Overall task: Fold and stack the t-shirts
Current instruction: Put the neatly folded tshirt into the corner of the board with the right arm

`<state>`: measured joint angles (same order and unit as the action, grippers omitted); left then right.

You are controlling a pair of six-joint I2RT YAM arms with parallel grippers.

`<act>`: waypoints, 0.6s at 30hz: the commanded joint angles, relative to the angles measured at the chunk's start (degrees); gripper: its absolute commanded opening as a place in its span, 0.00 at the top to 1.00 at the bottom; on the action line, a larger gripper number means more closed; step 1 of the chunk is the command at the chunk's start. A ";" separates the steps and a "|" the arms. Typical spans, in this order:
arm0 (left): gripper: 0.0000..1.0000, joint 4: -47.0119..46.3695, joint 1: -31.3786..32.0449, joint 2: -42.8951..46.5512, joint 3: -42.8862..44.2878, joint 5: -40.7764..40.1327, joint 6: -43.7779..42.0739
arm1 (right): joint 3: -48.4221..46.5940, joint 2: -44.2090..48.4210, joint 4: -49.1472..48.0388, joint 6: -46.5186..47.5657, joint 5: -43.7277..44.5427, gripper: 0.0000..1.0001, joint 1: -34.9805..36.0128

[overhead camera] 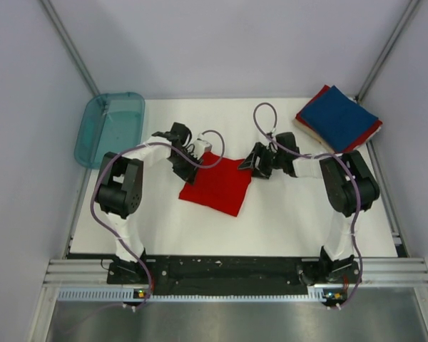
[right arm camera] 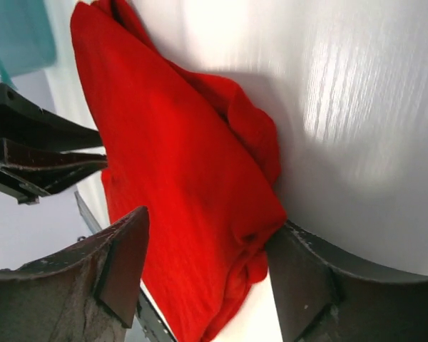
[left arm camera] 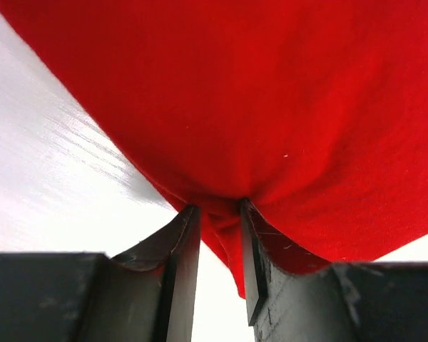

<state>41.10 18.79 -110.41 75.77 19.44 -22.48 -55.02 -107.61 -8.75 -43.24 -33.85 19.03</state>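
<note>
A folded bright red t-shirt (overhead camera: 217, 187) lies in the middle of the white table. My left gripper (overhead camera: 198, 154) is at its left edge. In the left wrist view the gripper (left arm camera: 220, 208) is shut on a pinch of the red t-shirt (left arm camera: 271, 92). My right gripper (overhead camera: 255, 162) is at the far right corner. In the right wrist view it (right arm camera: 208, 224) is open, its jaws straddling a bunched edge of the red t-shirt (right arm camera: 164, 157), the right finger touching the cloth. A folded navy t-shirt (overhead camera: 339, 115) tops a stack with a red t-shirt (overhead camera: 362, 137) under it at the back right.
A translucent teal tray (overhead camera: 110, 127) stands at the table's back left edge and also shows in the right wrist view (right arm camera: 21, 32). Metal frame posts rise at both back corners. The left gripper shows in the right wrist view (right arm camera: 43, 153).
</note>
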 commanded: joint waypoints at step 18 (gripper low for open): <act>0.60 -0.76 -4.80 1.59 2.10 1.39 -1.51 | -4.03 -4.81 -10.08 -4.59 -3.36 1.00 0.92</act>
<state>41.17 17.19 -110.54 76.01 20.40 -22.87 -56.16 -117.05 -22.26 -54.00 -40.51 19.03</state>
